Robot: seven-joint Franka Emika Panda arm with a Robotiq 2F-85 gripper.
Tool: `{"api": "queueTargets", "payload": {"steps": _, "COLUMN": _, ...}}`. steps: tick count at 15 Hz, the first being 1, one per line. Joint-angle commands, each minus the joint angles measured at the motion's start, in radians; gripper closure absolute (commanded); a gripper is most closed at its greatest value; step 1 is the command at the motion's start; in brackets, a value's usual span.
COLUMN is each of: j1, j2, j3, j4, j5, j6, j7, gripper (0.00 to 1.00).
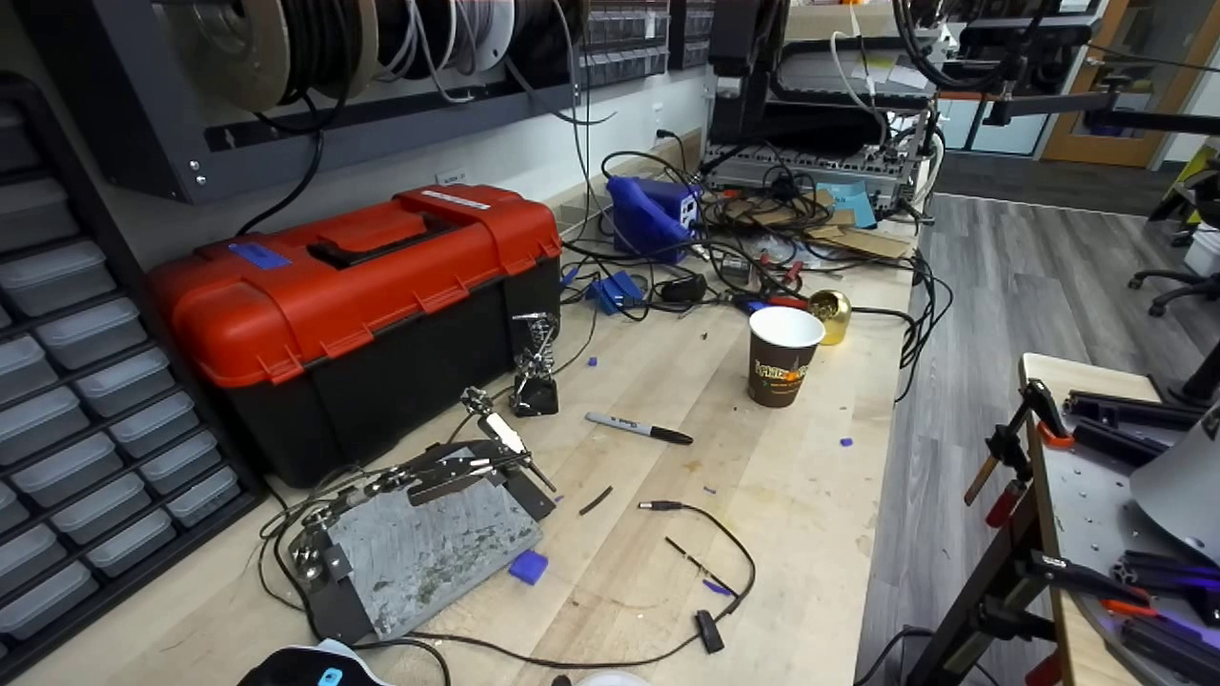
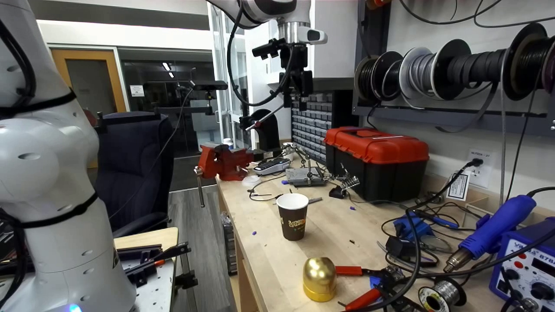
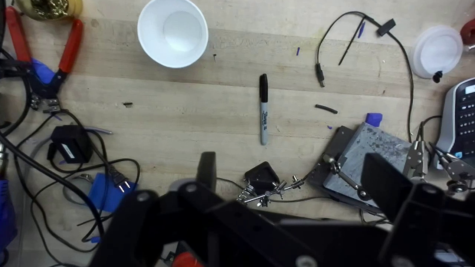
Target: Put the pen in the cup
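Note:
The pen is a grey marker with a black cap. It lies flat on the table in an exterior view (image 1: pixel 639 428) and in the wrist view (image 3: pixel 264 111). In an exterior view only a bit of the pen (image 2: pixel 315 200) shows behind the cup. The cup (image 1: pixel 782 367) (image 2: pixel 293 221) (image 3: pixel 152 37) is a dark brown paper cup with a white rim and white inside. It stands upright and looks empty. My gripper (image 2: pixel 295 103) is high above the table. In the wrist view its jaws (image 3: pixel 293 167) are wide apart with nothing between them.
A red and black toolbox (image 1: pixel 381 314) stands by the wall. A helping-hand stand (image 1: pixel 534 376) and a grey plate with metal clips (image 1: pixel 429 548) are near the pen. A gold container (image 2: pixel 319 279), red-handled pliers (image 3: pixel 70 46), loose cables and a red vise (image 2: pixel 225 162) are around.

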Motion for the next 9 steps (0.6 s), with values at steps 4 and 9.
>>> {"api": "queueTargets", "payload": {"steps": 4, "j1": 0.015, "j2": 0.159, "j3": -0.004, "j4": 0.153, "j5": 0.013, "j6": -0.046, "j7": 0.098, "gripper": 0.0}}
{"api": "queueTargets", "payload": {"steps": 9, "j1": 0.019, "j2": 0.259, "j3": -0.011, "j4": 0.221, "j5": 0.016, "j6": -0.057, "j7": 0.129, "gripper": 0.0}}
